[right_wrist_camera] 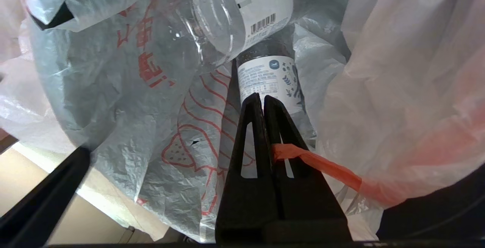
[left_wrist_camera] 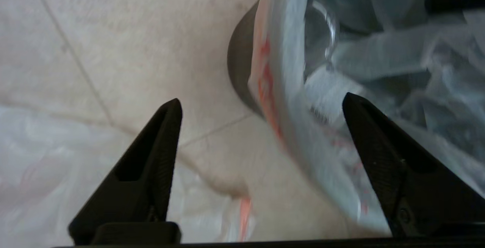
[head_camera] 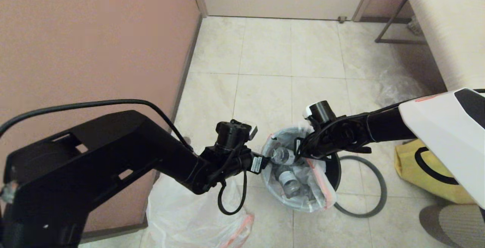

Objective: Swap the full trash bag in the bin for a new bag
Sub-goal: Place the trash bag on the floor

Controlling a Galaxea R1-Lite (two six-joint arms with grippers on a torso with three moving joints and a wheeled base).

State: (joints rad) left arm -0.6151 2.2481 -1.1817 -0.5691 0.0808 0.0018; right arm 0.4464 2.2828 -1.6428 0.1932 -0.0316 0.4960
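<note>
The full trash bag (head_camera: 303,187) sits in the black bin (head_camera: 334,169), with clear white-labelled bottles (right_wrist_camera: 265,9) showing inside. My right gripper (head_camera: 300,152) is at the bag's far rim, shut (right_wrist_camera: 262,98) on the orange drawstring (right_wrist_camera: 322,164). Over the bag's left rim my left gripper (head_camera: 266,160) stands open (left_wrist_camera: 261,102), the orange-banded edge (left_wrist_camera: 271,89) lying in line between its fingers; I cannot tell whether they touch. The bin's dark side (left_wrist_camera: 238,70) shows behind that edge. The new bag (head_camera: 189,217), white with an orange edge, lies on the floor at the lower left.
The grey hoop (head_camera: 369,187) lies on the tiles to the right of the bin. A yellow bag (head_camera: 424,176) sits further right, and a clear crinkled bag (head_camera: 398,85) lies behind it. A pink wall (head_camera: 94,51) runs along the left.
</note>
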